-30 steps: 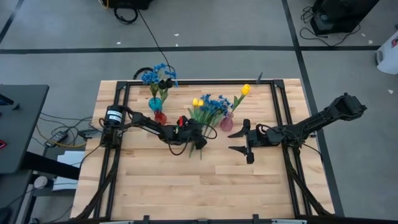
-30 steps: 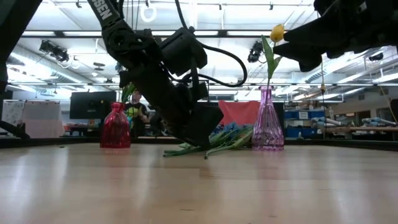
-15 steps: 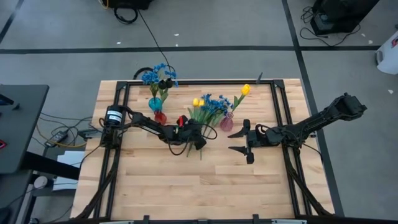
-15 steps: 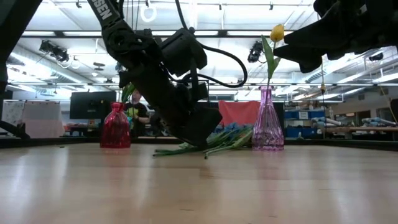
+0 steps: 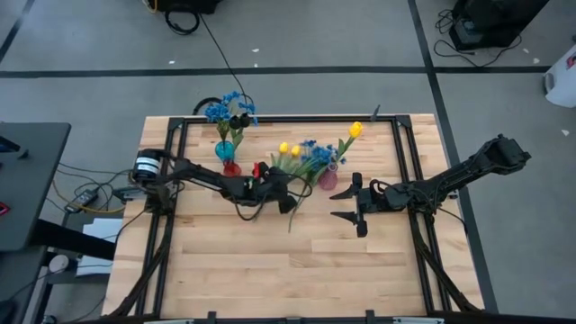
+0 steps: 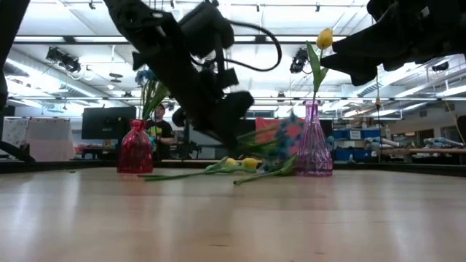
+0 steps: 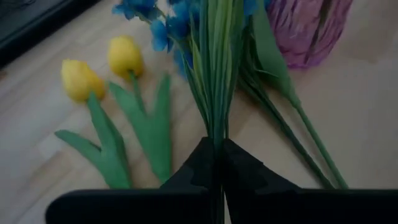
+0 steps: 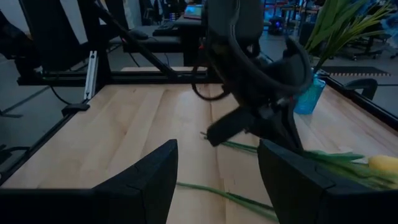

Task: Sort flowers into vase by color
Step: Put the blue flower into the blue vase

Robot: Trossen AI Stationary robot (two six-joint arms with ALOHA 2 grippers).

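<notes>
1. Your surface [image 5: 270, 270] is a pale wood top with a black frame; both arms reach in over its middle.
2. Your left end effector [image 5: 290, 202] is lifted above the surface, just to the left of the pink vase [image 5: 328, 178], with its fingers [image 7: 239, 180] clamped tight on a bundle of green stems.
3. Those stems belong to the blue flowers [image 7: 158, 25]; in the left wrist view they run straight out from the closed fingertips, with the blossoms at the far end. One stem end hangs out behind the end effector towards the near edge of the surface.
4. Your right end effector [image 5: 346, 204] waits to the right of the left one, well apart from it, fingers spread wide with nothing between them. In its wrist view you look across at the left arm.
5. The pink vase stands just to the right of the left end effector and holds one upright yellow tulip [image 6: 325, 38].
6. The red vase [image 6: 135, 148] and the teal vase [image 5: 224, 149] stand farther back on the left arm's side; the teal one carries blue flowers and a dark bloom [image 5: 236, 118].
7. Two more yellow tulips [image 7: 102, 68] lie flat on the surface just beside the gripped bundle, heads away from the end effector, leaves spread.
</notes>
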